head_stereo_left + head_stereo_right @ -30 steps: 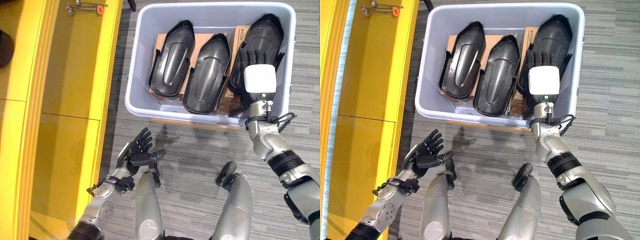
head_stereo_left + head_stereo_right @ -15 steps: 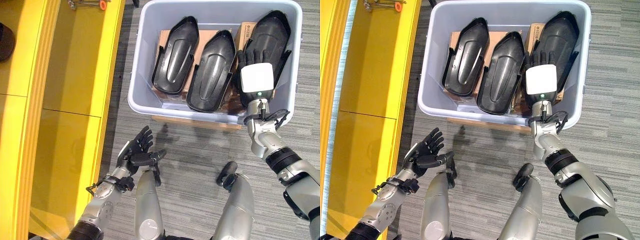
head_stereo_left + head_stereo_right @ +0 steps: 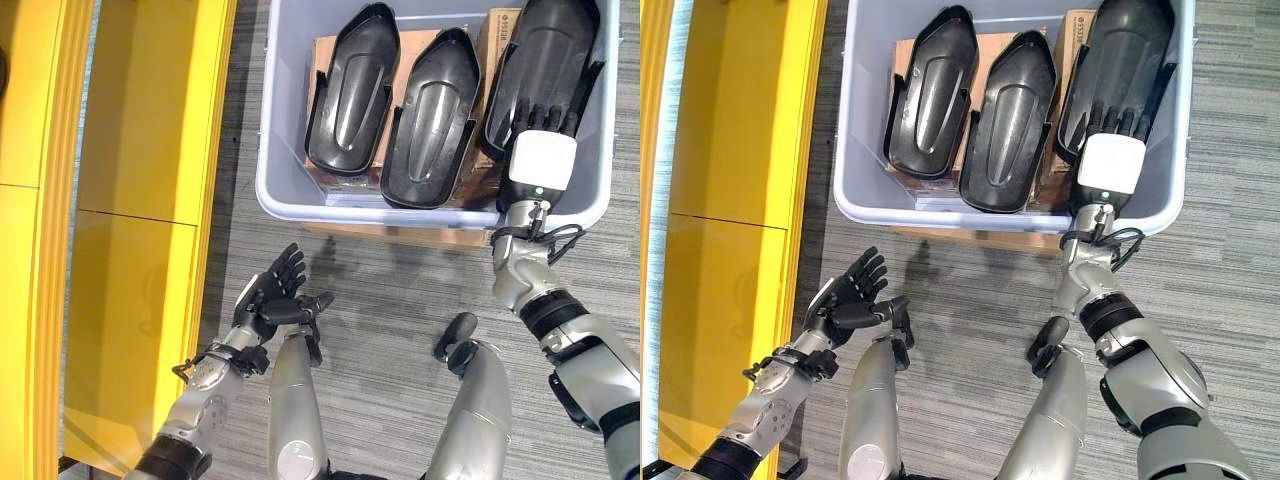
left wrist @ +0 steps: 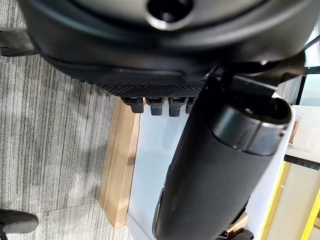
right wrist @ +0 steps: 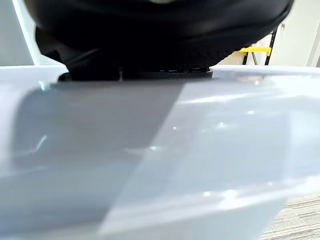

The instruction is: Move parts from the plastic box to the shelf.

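Left eye: grey plastic box (image 3: 275, 170) on the carpet straight ahead, yellow shelf (image 3: 150, 150) along the robot's left. Three black moulded parts lie side by side in the box on cardboard, long axes running away from the robot: left part (image 3: 352, 90), middle part (image 3: 432, 115), right part (image 3: 545, 70). Right hand (image 3: 542, 135) reaches over the near rim, its fingers laid on the near end of the right part and pointing along its length, so it is the nearer hand by far. Fingers look fairly straight, lying on the part rather than wrapped round it; I see no firm clamp. Left hand (image 3: 275, 298) hovers low over the carpet, well short of the box, palm up, fingers spread, holding nothing. Right eye: same layout; right hand (image 3: 1118, 140) sits on the tail of the right part (image 3: 1125, 60), which reads as a glossy, elongated shell with a raised centre ridge and side flanges, rounded at the far end. Likely light but awkward to grab one-handed. Left wrist: thumb (image 4: 220, 165) stands clear of the fingers, box wall and a wooden base beyond. Right wrist: close-up of the box wall (image 5: 175, 165) just under the hand; finger state not readable here.
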